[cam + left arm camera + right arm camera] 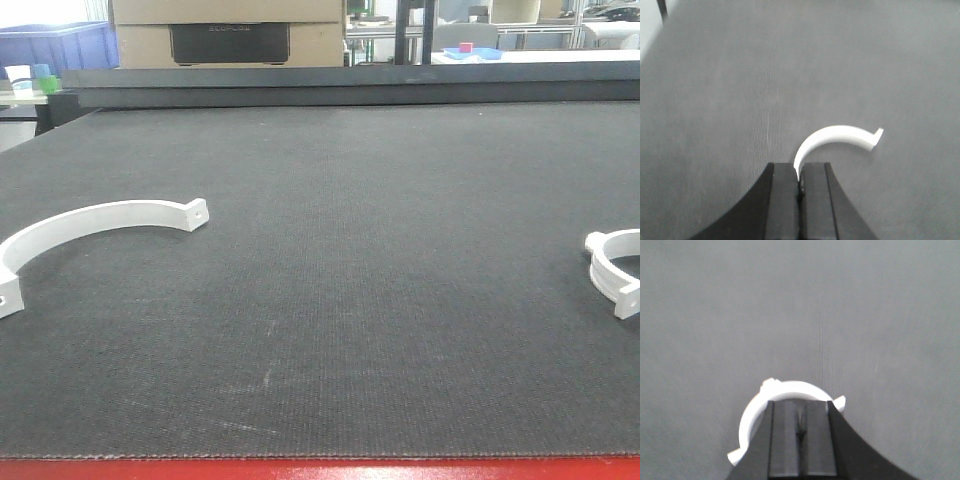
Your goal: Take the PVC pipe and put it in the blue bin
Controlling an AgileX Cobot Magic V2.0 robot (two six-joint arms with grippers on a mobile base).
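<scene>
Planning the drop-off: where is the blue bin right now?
In the exterior front view, the blue bin sits off the dark mat, beyond its far left corner, left of the cardboard box.

We see a dark woven mat [380, 250] covering the whole work surface, with a red strip [320, 470] along its near edge. At the far side a low dark ledge [350, 85] runs left to right. Behind it stands a cardboard box [140, 40] with a black panel [230, 42] on its face. At far left we make out a white cup [18, 76] beside a green cup [48, 84].
</scene>
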